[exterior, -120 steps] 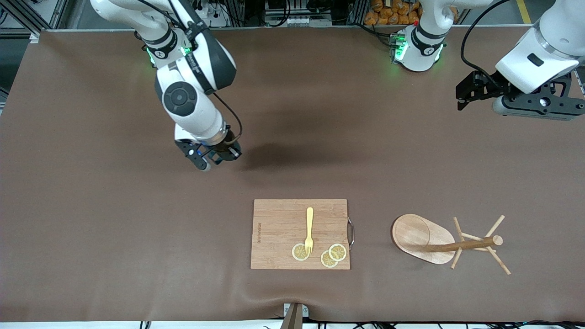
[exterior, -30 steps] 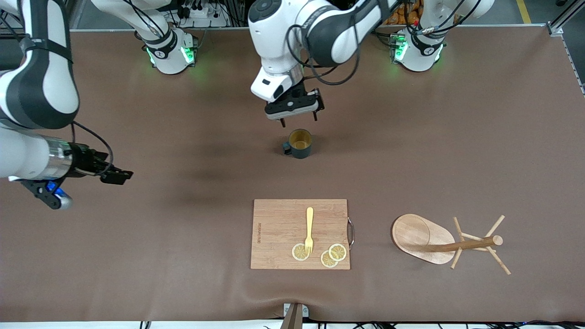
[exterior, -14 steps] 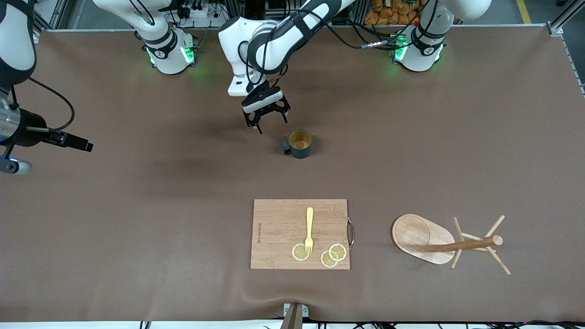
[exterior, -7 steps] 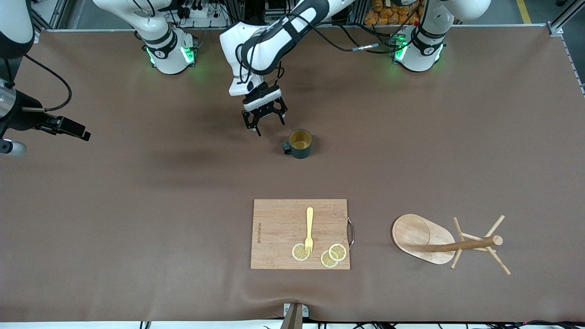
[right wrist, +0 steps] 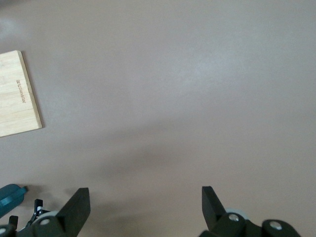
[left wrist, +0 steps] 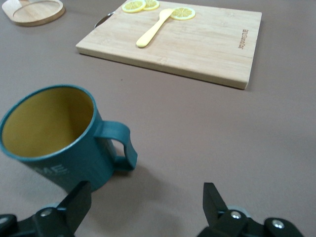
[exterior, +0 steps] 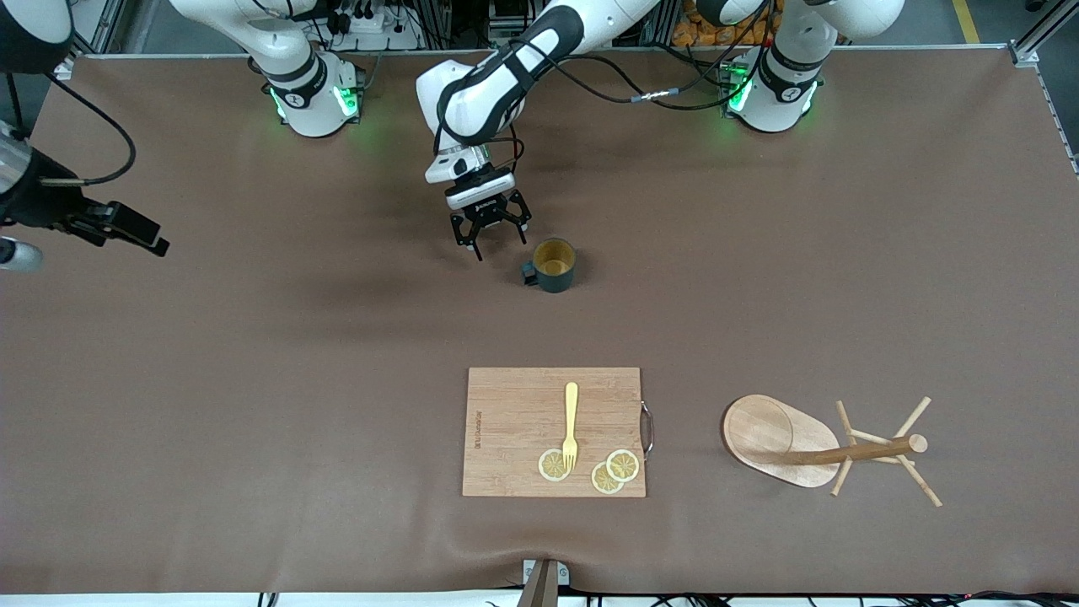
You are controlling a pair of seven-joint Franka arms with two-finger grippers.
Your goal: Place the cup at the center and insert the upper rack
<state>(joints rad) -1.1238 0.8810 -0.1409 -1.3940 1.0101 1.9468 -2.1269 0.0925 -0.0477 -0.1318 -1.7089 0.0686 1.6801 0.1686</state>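
Note:
The dark teal cup (exterior: 554,264) stands upright near the table's middle, its loop handle (left wrist: 121,148) turned toward the right arm's end. My left gripper (exterior: 491,235) hangs low over the cloth just beside the cup on the handle's side, open and holding nothing. In the left wrist view the cup (left wrist: 52,143) sits close to one finger (left wrist: 76,203), outside the gap. The upper rack (exterior: 813,447) stands upright on its base near the front edge toward the left arm's end. My right gripper (exterior: 143,239) is open over the right arm's end of the table.
A bamboo cutting board (exterior: 506,421) lies nearer the front camera than the cup. It carries a yellow fork (exterior: 571,426) and lemon slices (exterior: 611,470). The brown cloth (exterior: 295,405) covers the whole table. The rack's oval base (left wrist: 34,11) shows in the left wrist view.
My left gripper has shifted from its end of the table to the cup's handle side and has come lower, still open. The right arm has drawn off to its end of the table.

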